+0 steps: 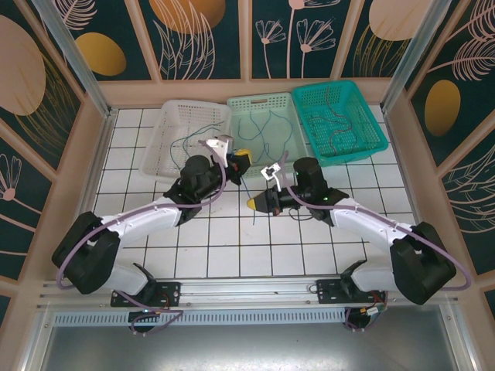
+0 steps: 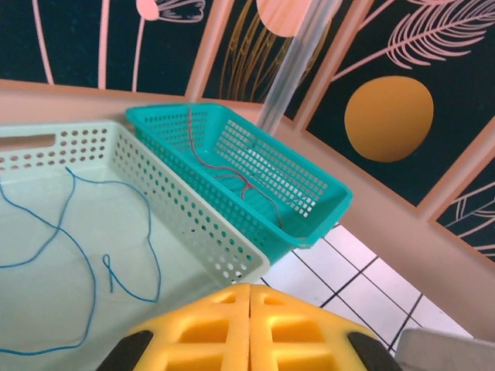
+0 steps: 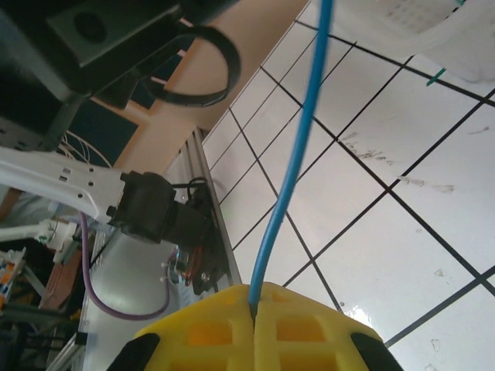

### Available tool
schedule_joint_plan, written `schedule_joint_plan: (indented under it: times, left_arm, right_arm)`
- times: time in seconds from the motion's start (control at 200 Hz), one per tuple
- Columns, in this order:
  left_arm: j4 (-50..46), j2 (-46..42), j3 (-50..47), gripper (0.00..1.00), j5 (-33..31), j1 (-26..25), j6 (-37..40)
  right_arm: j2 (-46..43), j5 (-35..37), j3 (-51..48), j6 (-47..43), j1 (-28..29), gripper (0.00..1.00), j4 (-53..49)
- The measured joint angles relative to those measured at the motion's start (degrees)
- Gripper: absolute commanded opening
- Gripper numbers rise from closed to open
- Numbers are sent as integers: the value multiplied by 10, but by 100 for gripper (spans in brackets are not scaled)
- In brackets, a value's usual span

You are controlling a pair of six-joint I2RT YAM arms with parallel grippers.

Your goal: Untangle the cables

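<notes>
Right gripper (image 3: 253,305) was clenched on a blue cable (image 3: 298,154), the strand nipped in the seam between its 2 yellow fingers and running up and away from them over the white tiled table (image 3: 402,255). Seen from above, that gripper pointed left at mid-table, and the cable's long axis ran from its tips up and to the left toward the left gripper (image 2: 249,309), with a short tail hanging below. The left gripper sat just at the near rim of the pale green basket (image 1: 259,100), the middle of 3, where other blue strands (image 2: 151,236) lay loose. Its fingers were pressed together; whether they pinched the same cable could not be told. The basket lay beyond both arms, and the left one was the nearer, so carrying the strand there would probably mean moving along its length, away from the robot.
</notes>
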Motion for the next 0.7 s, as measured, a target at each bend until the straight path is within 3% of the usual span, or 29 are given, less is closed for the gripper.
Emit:
schedule_joint_plan:
  times: [0.045, 0.1, 0.15, 0.19, 0.245, 0.445, 0.701]
  left_arm:
    - [-4, 5, 8, 21, 3, 3, -2]
    - [-6, 8, 17, 39, 6, 10, -11]
    - [-5, 7, 21, 59, 6, 14, -15]
    - [-6, 5, 22, 82, 2, 17, -20]
    - [-7, -1, 20, 98, -7, 18, -23]
    - [-23, -53, -6, 99, -55, 17, -28]
    - [-25, -90, -37, 99, -78, 17, -27]
  right_arm:
    - [4, 1, 6, -9, 0, 0, -13]
    - [6, 4, 6, -14, -3, 0, -30]
    - [7, 12, 6, -12, -13, 0, -40]
    - [7, 19, 6, -9, -27, 0, -41]
    - [6, 37, 6, -3, -56, 0, -41]
    - [17, 113, 44, 20, -151, 0, -66]
    - [181, 222, 284, 12, -180, 0, -149]
